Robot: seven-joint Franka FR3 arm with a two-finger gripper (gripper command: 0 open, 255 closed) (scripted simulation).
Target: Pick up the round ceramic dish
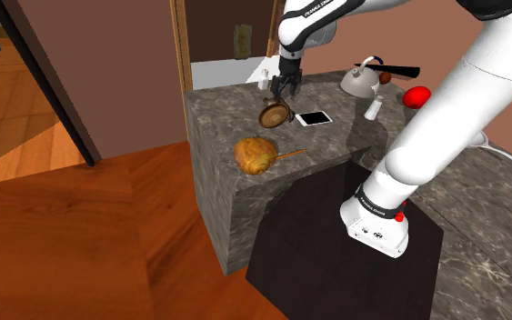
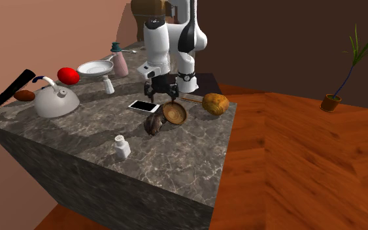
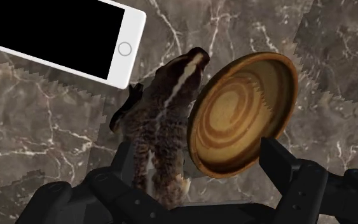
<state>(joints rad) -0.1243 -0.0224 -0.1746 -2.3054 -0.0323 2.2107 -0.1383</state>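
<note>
1. The dish was not yet picked up. It sat on the worktop right under the gripper, just beside a furry striped animal, with a phone near them.
2. The gripper hung low over the dish with its fingers spread wide. One came down by the dish's rim and the other by the animal, so both things lay between them, and nothing looked clamped to me.
3. Reaching the dish seemed done. Closing on its rim alone and lifting it were left, as I judged it.
4. Being round, the dish had no long axis to speak of. It was tipped rather than flat, one side of the rim raised, close against the animal. Its hollow faced up at a slant toward the gripper.
</note>
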